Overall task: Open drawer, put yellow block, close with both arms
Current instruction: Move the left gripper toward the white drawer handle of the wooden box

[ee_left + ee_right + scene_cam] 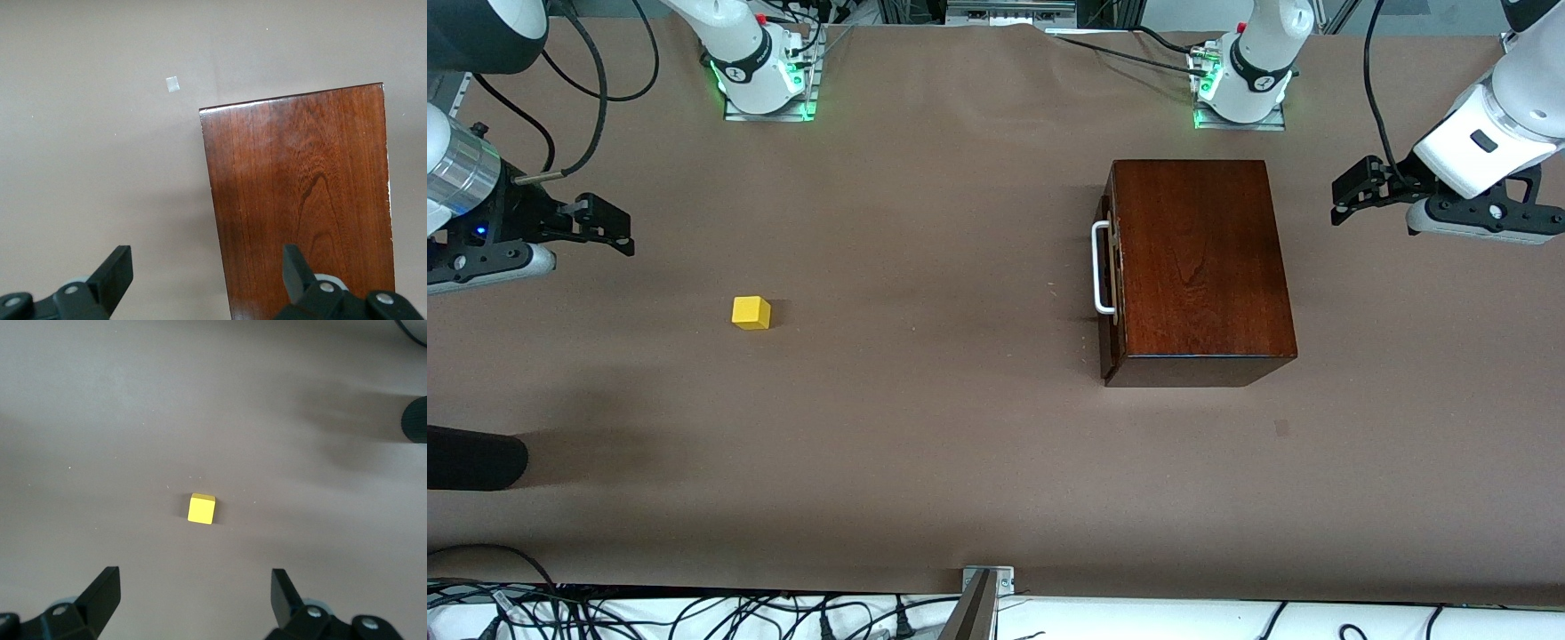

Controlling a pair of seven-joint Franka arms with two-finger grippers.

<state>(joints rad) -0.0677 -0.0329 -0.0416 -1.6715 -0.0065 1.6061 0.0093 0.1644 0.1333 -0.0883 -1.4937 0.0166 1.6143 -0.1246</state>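
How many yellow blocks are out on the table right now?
1. The yellow block sits alone on the table toward the right arm's end. The drawer is shut, so any inside would be hidden.

White jointed arms (1494, 107), black cables, green-lit bases (769, 84).

We found no readable text, label, brand, number or sign anywhere, not on the table, the box or either arm.
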